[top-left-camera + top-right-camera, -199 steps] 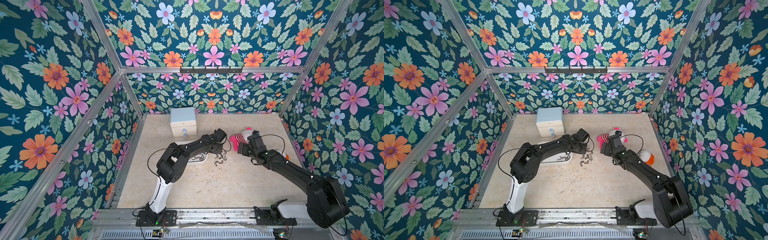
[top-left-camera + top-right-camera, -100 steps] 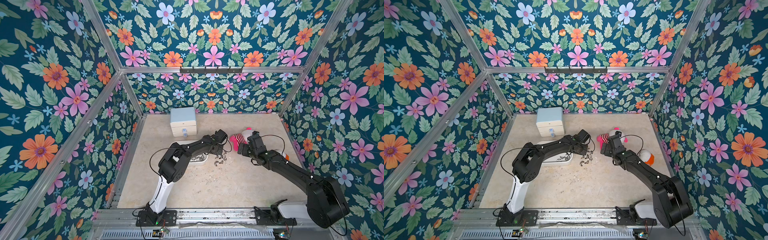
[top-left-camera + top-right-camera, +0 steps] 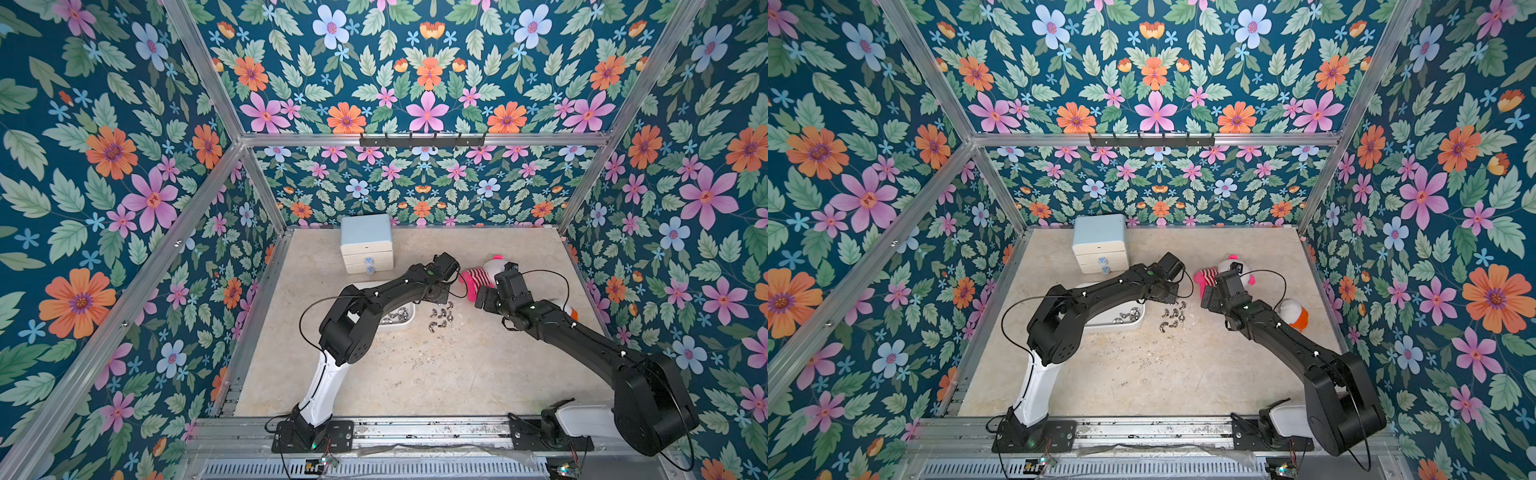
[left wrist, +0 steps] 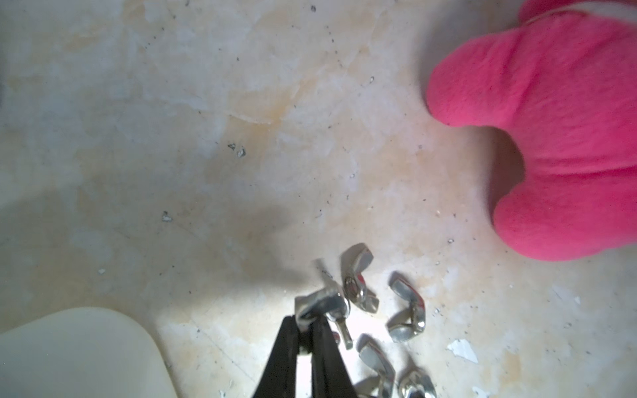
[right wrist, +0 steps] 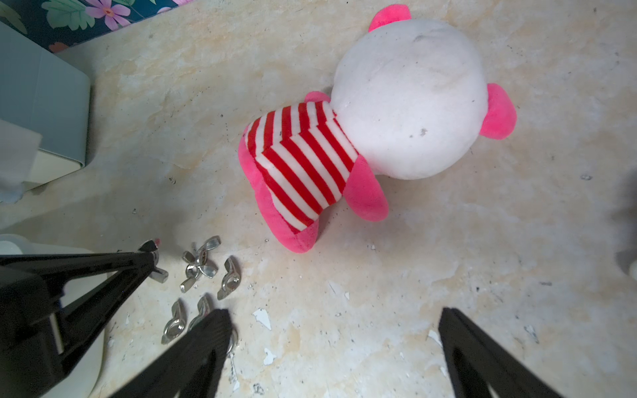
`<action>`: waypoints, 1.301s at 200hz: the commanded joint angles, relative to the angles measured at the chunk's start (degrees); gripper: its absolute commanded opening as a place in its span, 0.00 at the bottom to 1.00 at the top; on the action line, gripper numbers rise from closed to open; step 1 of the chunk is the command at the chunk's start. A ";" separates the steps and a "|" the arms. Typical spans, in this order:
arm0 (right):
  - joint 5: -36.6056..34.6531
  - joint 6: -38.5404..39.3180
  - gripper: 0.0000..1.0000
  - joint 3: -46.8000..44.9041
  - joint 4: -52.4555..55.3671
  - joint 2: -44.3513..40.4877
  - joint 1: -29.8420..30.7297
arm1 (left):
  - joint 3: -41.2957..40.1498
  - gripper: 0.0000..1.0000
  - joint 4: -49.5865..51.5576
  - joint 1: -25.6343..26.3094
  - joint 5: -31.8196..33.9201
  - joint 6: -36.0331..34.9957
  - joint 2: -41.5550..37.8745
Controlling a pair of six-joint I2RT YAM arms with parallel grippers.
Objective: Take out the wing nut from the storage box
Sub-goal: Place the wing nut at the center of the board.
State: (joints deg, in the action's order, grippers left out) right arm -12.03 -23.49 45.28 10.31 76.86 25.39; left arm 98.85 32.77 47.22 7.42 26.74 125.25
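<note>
A shiny silver metal wing nut [image 4: 324, 303] is pinched by one wing between the black fingertips of the left pincer [image 4: 306, 324], which is clamped tight on it. The nut is outside the shallow white plastic storage box [image 3: 406, 323], just past that box's rounded corner [image 4: 79, 344] and over the beige marbled desk [image 3: 415, 374]. Whether the nut touches the desk cannot be told.

Just beside the held nut, several loose wing nuts [image 4: 358, 286] of the same silver metal lie in a small cluster on the desk, seen in both top views [image 3: 1173, 318]. More wing nuts rest inside the storage box, at the end nearest the cluster [image 3: 1127, 316].

The right pincer [image 5: 334, 312] hangs over the desk near the cluster with its two black fingers wide apart and nothing between them.

Beyond the cluster lies a plush toy [image 5: 379, 138] with a round white head, pink ears and limbs and a red-and-white striped shirt. A small white chest of drawers with a pale blue top [image 3: 366, 239] stands at the back of the desk, and an orange-and-white ball-shaped toy [image 3: 1293, 313] sits near the right arm.
</note>
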 commanded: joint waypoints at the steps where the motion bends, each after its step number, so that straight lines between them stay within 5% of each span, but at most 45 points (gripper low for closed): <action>1: -0.10 -0.51 0.99 0.18 -0.95 -0.13 0.04 | 2.04 0.13 4.89 0.23 2.95 -0.73 1.87; 185: -0.03 -0.64 0.99 -0.76 -1.69 -0.57 -0.07 | 3.57 0.18 8.37 0.34 0.28 -1.08 4.33; 260: -0.07 -0.68 0.99 -0.98 -1.58 -0.97 -0.07 | 1.35 0.41 6.21 0.06 2.80 -0.02 -3.57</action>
State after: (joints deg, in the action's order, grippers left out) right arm -12.03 -23.90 44.51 9.17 76.38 25.34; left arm 100.12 39.42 47.55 9.15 26.63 123.76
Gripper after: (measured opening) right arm 0.993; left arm 0.400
